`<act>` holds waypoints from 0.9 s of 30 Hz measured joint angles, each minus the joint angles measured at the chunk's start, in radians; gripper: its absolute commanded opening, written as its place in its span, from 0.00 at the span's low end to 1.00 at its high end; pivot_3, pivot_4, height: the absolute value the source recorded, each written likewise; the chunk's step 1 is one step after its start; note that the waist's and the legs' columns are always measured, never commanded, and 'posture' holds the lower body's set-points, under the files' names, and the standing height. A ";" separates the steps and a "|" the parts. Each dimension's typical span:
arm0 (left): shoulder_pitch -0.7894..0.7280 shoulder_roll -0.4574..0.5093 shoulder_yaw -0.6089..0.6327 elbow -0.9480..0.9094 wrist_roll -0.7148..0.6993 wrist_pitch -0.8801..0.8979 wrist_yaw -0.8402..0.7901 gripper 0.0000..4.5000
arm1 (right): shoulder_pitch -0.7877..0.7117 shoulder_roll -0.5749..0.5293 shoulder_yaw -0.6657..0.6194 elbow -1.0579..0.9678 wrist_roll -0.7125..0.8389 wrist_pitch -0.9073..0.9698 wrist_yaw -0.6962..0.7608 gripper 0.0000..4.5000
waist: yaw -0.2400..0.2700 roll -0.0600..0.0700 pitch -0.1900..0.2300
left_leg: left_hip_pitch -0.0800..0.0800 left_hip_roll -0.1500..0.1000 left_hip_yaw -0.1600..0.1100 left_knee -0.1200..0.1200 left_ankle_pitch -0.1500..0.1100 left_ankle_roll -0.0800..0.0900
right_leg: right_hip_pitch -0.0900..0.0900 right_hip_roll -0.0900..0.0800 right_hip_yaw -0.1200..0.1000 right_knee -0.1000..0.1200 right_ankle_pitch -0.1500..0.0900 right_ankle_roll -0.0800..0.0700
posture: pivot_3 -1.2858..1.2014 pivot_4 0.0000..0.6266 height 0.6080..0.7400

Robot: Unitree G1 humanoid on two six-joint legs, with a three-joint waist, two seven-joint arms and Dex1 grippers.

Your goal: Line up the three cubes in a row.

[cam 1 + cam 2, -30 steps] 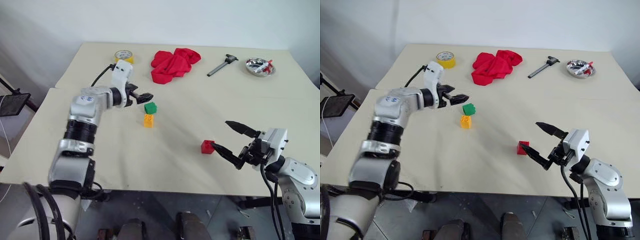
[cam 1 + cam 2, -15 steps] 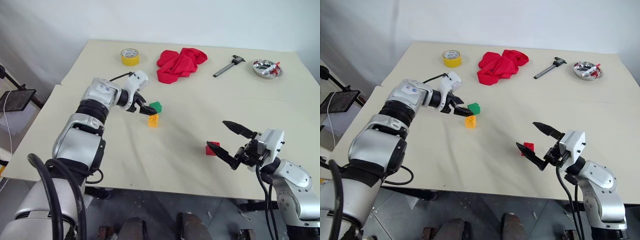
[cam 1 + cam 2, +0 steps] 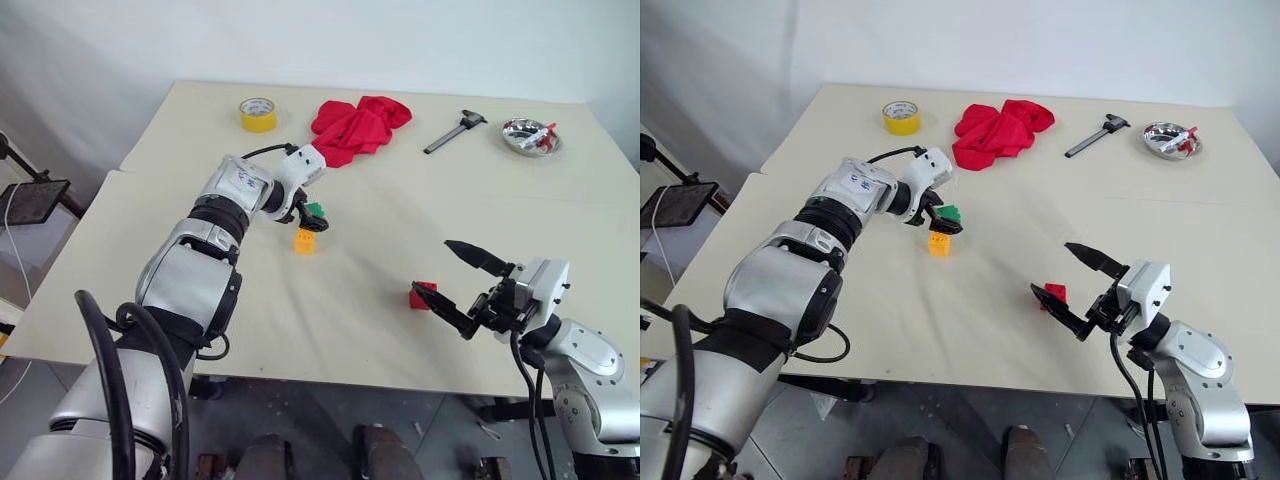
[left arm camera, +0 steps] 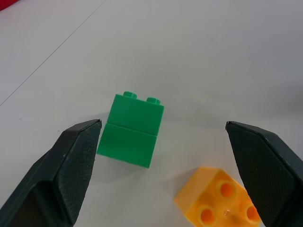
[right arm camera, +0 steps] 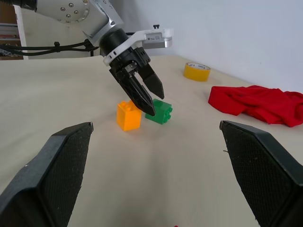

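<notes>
Table [image 3: 150, 260]; wrist view: green cube [image 4: 130, 130] lies sideways.

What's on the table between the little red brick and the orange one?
Nothing. In the left eye view the stretch of table from the red brick to the orange brick is bare cloth-coloured surface; the green brick sits just beyond the orange one.

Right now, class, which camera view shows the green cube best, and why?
The left wrist view: the green cube lies on its side, studs showing, between the open left hand's fingers, untouched. In both eye views that hand partly covers it. The right wrist view shows it beside the orange-yellow cube, behind the left hand's fingertips.
</notes>
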 measured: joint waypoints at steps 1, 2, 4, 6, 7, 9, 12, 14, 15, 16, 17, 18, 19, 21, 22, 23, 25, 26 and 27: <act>-0.001 0.000 0.000 0.005 0.009 -0.001 0.009 1.00 | 0.001 0.002 0.000 0.000 0.000 0.000 -0.002 1.00 | 0.000 0.000 0.000 | 0.000 0.000 0.000 0.000 0.000 0.000 | 0.000 0.000 0.000 0.000 0.000 0.000 | 0.52 0.24 1.00; -0.002 0.000 0.001 0.011 0.014 -0.002 0.016 1.00 | 0.001 0.003 0.000 0.000 -0.001 0.000 -0.003 1.00 | 0.000 0.000 0.000 | 0.000 0.000 0.000 0.000 0.000 0.000 | 0.000 0.000 0.000 0.000 0.000 0.000 | 0.52 0.24 1.00; -0.002 0.000 0.003 0.024 0.024 -0.002 0.028 0.91 | 0.001 0.007 0.000 0.000 -0.001 -0.001 -0.007 1.00 | 0.000 0.000 0.000 | 0.000 0.000 0.000 0.000 0.000 0.000 | 0.000 0.000 0.000 0.000 0.000 0.000 | 0.52 0.24 1.00; -0.002 -0.001 0.005 0.029 0.030 -0.001 0.028 0.81 | 0.000 0.010 0.000 0.000 -0.002 -0.001 -0.008 1.00 | 0.000 0.000 0.000 | 0.000 0.000 0.000 0.000 0.000 0.000 | 0.000 0.000 0.000 0.000 0.000 0.000 | 0.52 0.24 1.00; -0.002 -0.002 0.005 0.032 0.033 0.001 0.028 0.75 | 0.000 0.010 0.000 0.000 -0.003 -0.001 -0.009 1.00 | 0.001 0.000 0.000 | 0.000 0.000 0.000 0.000 0.000 0.000 | 0.000 0.000 0.000 0.000 0.000 0.000 | 0.52 0.24 1.00; -0.002 -0.003 0.014 0.035 0.034 0.007 0.028 0.62 | -0.001 0.011 0.000 0.000 -0.004 -0.001 -0.011 1.00 | 0.002 0.000 0.000 | 0.000 0.000 0.000 0.000 0.000 0.000 | 0.000 0.000 0.000 0.000 0.000 0.000 | 0.52 0.24 1.00; -0.002 -0.004 0.043 0.035 0.029 0.017 0.033 0.41 | -0.001 0.015 0.000 0.000 -0.006 -0.002 -0.014 1.00 | 0.002 0.000 0.000 | 0.000 0.000 0.000 0.000 0.000 0.000 | 0.000 0.000 0.000 0.000 0.000 0.000 | 0.52 0.24 1.00; -0.001 -0.004 0.060 0.035 0.027 0.019 0.037 0.35 | -0.001 0.016 0.000 0.000 -0.006 -0.002 -0.015 1.00 | 0.003 0.000 0.000 | 0.000 0.000 0.000 0.000 0.000 0.000 | 0.000 0.000 0.000 0.000 0.000 0.000 | 0.52 0.24 1.00; -0.001 -0.004 0.067 0.035 0.026 0.020 0.037 0.35 | -0.001 0.016 0.000 0.000 -0.007 -0.002 -0.015 1.00 | 0.003 0.000 0.000 | 0.000 0.000 0.000 0.000 0.000 0.000 | 0.000 0.000 0.000 0.000 0.000 0.000 | 0.52 0.24 1.00; 0.001 -0.004 0.074 0.035 0.025 0.020 0.036 0.35 | -0.001 0.017 0.000 0.000 -0.008 -0.003 -0.015 1.00 | 0.003 0.000 0.000 | 0.000 0.000 0.000 0.000 0.000 0.000 | 0.000 0.000 0.000 0.000 0.000 0.000 | 0.52 0.24 1.00; 0.005 -0.003 0.082 0.035 0.024 0.016 0.036 0.35 | -0.001 0.018 0.000 0.000 -0.009 -0.003 -0.015 1.00 | 0.003 0.000 0.000 | 0.000 0.000 0.000 0.001 0.000 0.000 | 0.000 0.000 0.000 0.001 0.000 0.000 | 0.52 0.24 1.00; 0.011 -0.003 0.098 0.035 0.017 0.011 0.037 0.35 | -0.001 0.019 0.001 0.000 -0.010 -0.003 -0.015 1.00 | 0.002 0.000 0.000 | 0.000 0.000 0.000 0.001 0.000 0.000 | 0.000 0.000 0.000 0.001 0.000 0.000 | 0.52 0.24 1.00; 0.017 -0.003 0.118 0.035 0.005 0.008 0.040 0.35 | -0.002 0.019 0.001 0.000 -0.010 -0.004 -0.015 1.00 | 0.002 0.000 0.000 | 0.000 0.000 0.000 0.001 0.000 0.000 | 0.000 0.000 0.000 0.001 0.000 0.000 | 0.52 0.24 1.00; 0.025 0.002 0.148 0.035 -0.014 -0.004 0.039 0.35 | -0.003 0.019 0.003 0.000 -0.011 -0.004 -0.015 1.00 | 0.002 0.000 0.000 | 0.000 0.000 0.000 0.001 0.000 0.000 | 0.000 0.000 0.000 0.001 0.000 0.000 | 0.52 0.24 1.00; 0.027 0.009 0.175 0.035 -0.032 -0.015 0.031 0.35 | -0.004 0.019 0.006 0.000 -0.012 -0.004 -0.016 1.00 | 0.001 0.000 0.000 | 0.000 0.000 0.000 0.001 0.000 0.000 | 0.000 0.000 0.000 0.001 0.000 0.000 | 0.52 0.24 1.00; 0.027 0.021 0.211 0.034 -0.063 -0.033 0.018 0.35 | -0.005 0.019 0.012 0.000 -0.012 -0.004 -0.016 1.00 | 0.000 0.000 0.000 | 0.000 0.000 0.000 0.001 0.000 0.000 | 0.000 0.000 0.000 0.002 0.000 0.000 | 0.52 0.24 1.00; 0.027 0.053 0.281 0.028 -0.124 -0.087 -0.043 0.35 | -0.007 0.022 0.017 0.001 -0.012 -0.004 -0.016 1.00 | -0.004 0.000 0.000 | 0.000 0.000 0.000 0.001 0.000 0.000 | -0.001 0.000 0.000 0.002 0.000 0.000 | 0.52 0.24 1.00; 0.027 0.072 0.310 0.020 -0.150 -0.118 -0.080 0.35 | -0.008 0.022 0.017 0.003 -0.012 -0.005 -0.016 1.00 | -0.006 0.000 0.000 | 0.000 0.000 0.000 0.001 0.000 0.000 | -0.001 0.000 0.000 0.002 0.000 0.000 | 0.52 0.24 1.00; 0.030 0.097 0.345 0.006 -0.187 -0.149 -0.129 0.35 | -0.008 0.023 0.018 0.003 -0.012 -0.006 -0.016 1.00 | -0.008 0.000 0.000 | 0.000 0.000 0.000 0.001 0.000 0.000 | -0.001 0.000 0.000 0.003 0.000 0.000 | 0.52 0.24 1.00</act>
